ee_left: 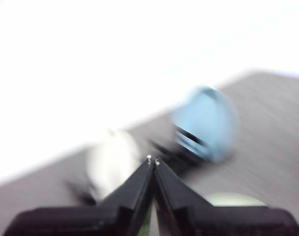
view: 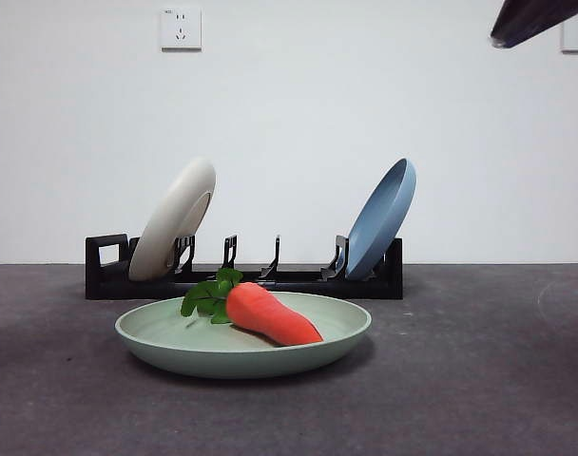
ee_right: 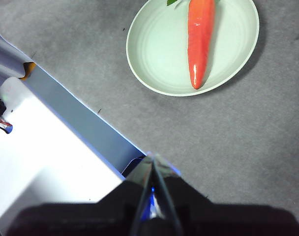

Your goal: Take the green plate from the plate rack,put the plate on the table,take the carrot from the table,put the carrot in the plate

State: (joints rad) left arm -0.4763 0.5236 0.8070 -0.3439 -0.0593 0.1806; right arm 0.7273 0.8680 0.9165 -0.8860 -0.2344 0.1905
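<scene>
The green plate (view: 175,344) lies flat on the table (view: 479,380) in front of the plate rack (view: 298,280). The carrot (view: 270,315) lies in the plate, leaves to the left. Both also show in the right wrist view: the plate (ee_right: 159,44) and the carrot (ee_right: 199,39). My right gripper (ee_right: 153,158) is shut and empty, high above the table and away from the plate. My left gripper (ee_left: 153,160) is shut and empty, raised, in a blurred view of the rack; a sliver of the green plate (ee_left: 233,199) shows there.
A cream-white plate (view: 173,218) leans in the rack's left end and a blue plate (view: 382,217) in its right end. A black arm tip (view: 536,19) shows at the top right corner. A white and blue structure (ee_right: 51,142) borders the table in the right wrist view.
</scene>
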